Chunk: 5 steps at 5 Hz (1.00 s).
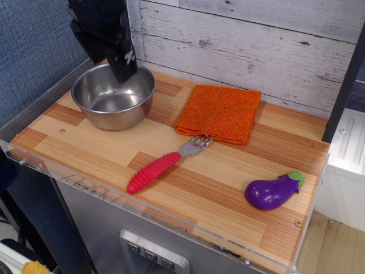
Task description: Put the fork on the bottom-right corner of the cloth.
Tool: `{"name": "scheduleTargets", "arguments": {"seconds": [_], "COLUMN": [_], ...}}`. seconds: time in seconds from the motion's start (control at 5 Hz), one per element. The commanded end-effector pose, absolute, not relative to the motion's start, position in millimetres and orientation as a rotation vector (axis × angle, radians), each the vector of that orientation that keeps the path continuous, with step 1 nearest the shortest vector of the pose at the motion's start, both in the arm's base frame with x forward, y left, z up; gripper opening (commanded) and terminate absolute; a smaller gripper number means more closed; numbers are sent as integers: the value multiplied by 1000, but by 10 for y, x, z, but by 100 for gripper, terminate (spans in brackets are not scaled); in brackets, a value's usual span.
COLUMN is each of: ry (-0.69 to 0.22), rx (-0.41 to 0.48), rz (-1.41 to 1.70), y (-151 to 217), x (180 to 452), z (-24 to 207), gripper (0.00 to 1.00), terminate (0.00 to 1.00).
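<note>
1. No brand, label or readable writing shows on anything here; the only mark is a small white smudge on the black gripper (117, 57), too blurred to read.
2. By count: one fork (165, 161), one cloth (219, 112), one steel bowl (113, 94), one purple toy eggplant (274, 190), one gripper.
3. Taking the cloth as the landmark, it lies flat on the wooden tabletop (239, 188), up toward the whitewashed plank wall (256, 51).
4. The fork lies on the tabletop just in front of the cloth's near edge. Its silver tines point up at that edge, toward the cloth's middle-left part, and look to be touching or very nearly touching it; I cannot tell which. The red-pink ribbed handle runs away from the cloth, down and to the left, toward the front rim of the table.
5. The bowl sits to the left of the cloth, close beside it but not touching, and upright.
6. The eggplant lies well apart from the cloth, to the front right, near the table's front right corner, with its green cap pointing right.
7. The gripper hangs above the bowl's far rim, left of the cloth and well away from the fork. It is seen edge-on and blurred, so I cannot tell whether its fingers are apart or together. It holds nothing I can see.
</note>
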<state>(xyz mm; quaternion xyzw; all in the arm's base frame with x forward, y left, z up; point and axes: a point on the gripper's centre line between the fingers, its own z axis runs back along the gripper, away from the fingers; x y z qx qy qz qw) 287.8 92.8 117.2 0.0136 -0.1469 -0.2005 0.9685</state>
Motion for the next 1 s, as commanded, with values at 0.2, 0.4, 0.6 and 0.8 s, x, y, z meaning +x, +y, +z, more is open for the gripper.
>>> {"name": "scheduleTargets", "arguments": {"seconds": [0.2,0.4,0.6,0.8], "ry": [-200,-193,-177,-161], "rx": [-18,-47,-69,-87], "rz": [-631,-641,-665,-665], "y": [711,647,538,460], "x": [2438,2401,2356,2318], "z": [682,445,216,112], "gripper": [100,100,100,100], "terminate": [0,0,0,0]}}
